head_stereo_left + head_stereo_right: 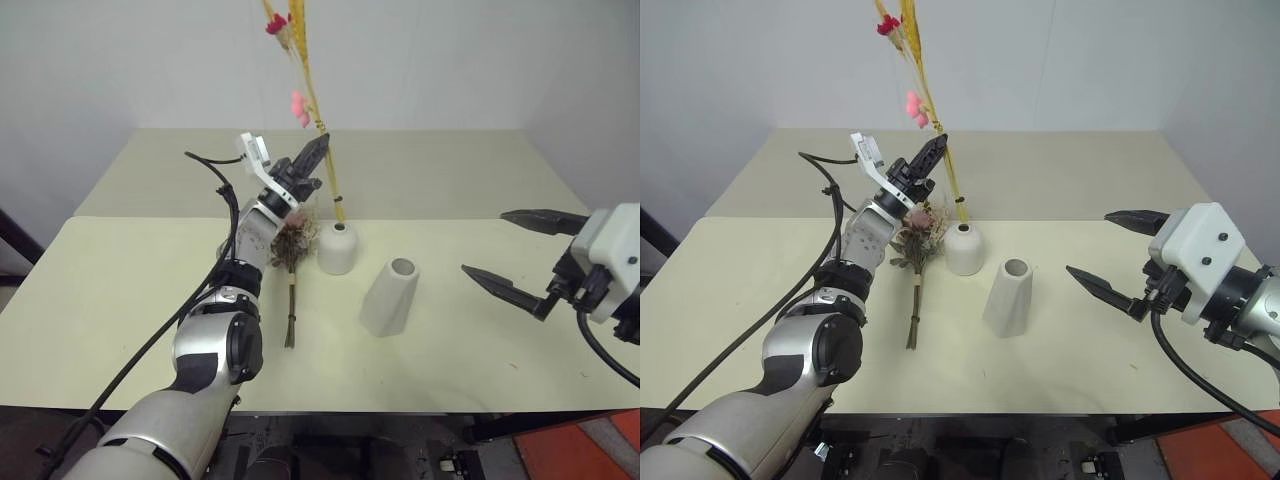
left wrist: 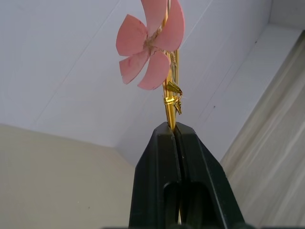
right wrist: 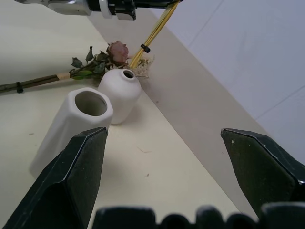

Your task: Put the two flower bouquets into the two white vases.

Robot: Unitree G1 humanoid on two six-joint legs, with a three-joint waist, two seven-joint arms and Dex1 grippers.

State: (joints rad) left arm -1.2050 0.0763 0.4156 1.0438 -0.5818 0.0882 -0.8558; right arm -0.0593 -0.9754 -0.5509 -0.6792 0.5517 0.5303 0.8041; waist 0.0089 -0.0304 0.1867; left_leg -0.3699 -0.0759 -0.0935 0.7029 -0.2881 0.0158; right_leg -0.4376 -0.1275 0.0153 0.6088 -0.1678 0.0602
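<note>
Left eye view shows the left gripper [image 1: 322,146] pinching the yellow stalks [image 1: 318,110] upright, ends just beside the short vase [image 1: 338,248] mouth (presumably for insertion), while the right gripper [image 1: 518,250] waits wide open.

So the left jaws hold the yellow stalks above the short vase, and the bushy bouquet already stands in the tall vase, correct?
Not quite. The bushy bouquet is not in the tall vase, whose mouth is empty; it lies flat on the table beside the short vase, as the right eye view shows. The left gripper does hold the yellow stalks there.
</note>
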